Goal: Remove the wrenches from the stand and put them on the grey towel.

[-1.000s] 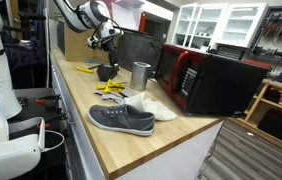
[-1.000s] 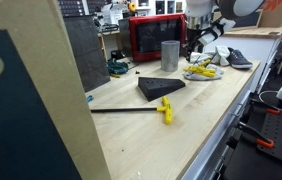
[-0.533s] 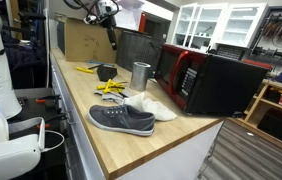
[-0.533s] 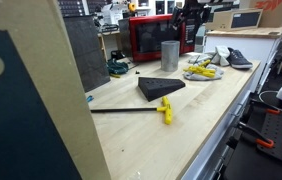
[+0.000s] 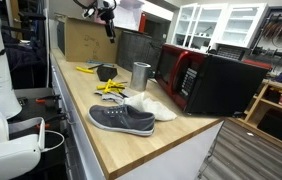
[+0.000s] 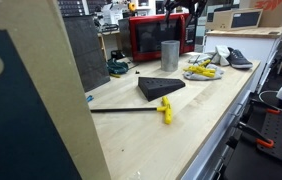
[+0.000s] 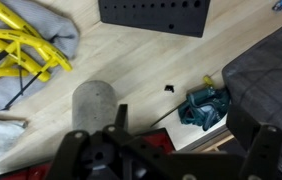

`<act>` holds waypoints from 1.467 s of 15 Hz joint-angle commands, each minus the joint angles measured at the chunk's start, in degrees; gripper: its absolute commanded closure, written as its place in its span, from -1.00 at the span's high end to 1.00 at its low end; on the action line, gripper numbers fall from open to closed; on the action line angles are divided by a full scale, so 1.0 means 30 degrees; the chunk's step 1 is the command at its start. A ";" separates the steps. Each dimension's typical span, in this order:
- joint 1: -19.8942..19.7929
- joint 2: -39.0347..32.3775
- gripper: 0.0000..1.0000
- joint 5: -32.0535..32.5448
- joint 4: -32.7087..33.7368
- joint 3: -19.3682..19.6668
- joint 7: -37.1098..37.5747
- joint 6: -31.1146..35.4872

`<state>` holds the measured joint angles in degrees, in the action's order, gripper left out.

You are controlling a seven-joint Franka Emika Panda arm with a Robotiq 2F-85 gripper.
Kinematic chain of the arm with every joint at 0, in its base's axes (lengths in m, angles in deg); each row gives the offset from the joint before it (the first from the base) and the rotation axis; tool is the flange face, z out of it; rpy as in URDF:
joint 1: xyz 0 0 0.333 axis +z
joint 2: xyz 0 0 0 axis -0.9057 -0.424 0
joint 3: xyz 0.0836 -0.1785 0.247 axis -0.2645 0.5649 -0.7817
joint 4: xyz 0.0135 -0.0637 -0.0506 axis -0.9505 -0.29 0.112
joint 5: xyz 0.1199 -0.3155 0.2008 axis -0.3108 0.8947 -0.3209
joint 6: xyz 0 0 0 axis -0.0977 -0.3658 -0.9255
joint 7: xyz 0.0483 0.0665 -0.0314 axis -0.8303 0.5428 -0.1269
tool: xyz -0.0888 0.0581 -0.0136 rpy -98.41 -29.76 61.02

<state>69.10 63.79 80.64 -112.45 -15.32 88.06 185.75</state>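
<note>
now the tool (image 5: 108, 28) hangs wide open, empty (high up) — the stand (image 5: 106, 72) sits below it, off to one side.

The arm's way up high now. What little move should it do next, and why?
Probably lower the open, empty end effector toward the black stand. Yellow wrenches already lie on the grey towel; whether any remain in the stand is unclear.

Steel cup (image 5: 141, 74) on wooden counter (image 5: 131, 148). Camera-side of the cup: 1 grey shoe (image 5: 121, 119). Beside the cup: red-fronted microwave (image 5: 206, 82). Beyond the cup: cardboard box (image 5: 81, 42). Near the cup: 1 black wedge (image 6: 161, 88).
</note>
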 commanded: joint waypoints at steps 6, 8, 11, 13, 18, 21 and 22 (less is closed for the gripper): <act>0.0514 -0.1088 1.00 -0.2139 0.2458 -0.0559 -0.3296 -0.5401; 0.0565 -0.0929 1.00 -0.2193 0.3391 -0.0344 -0.3942 -0.8289; 0.0353 -0.0793 1.00 -0.2004 0.4608 -0.0306 -0.4807 -1.1622; 0.0197 -0.0515 1.00 -0.1837 0.5061 -0.0245 -0.5571 -1.2945; -0.0130 -0.0198 1.00 -0.2003 0.5001 -0.0361 -0.6011 -1.2770; -0.0130 -0.0274 1.00 -0.1997 0.4952 -0.0408 -0.6001 -1.2759; -0.0121 -0.0319 1.00 -0.1993 0.4947 -0.0439 -0.5993 -1.2758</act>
<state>69.43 62.84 74.90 -97.76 -16.06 70.30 147.69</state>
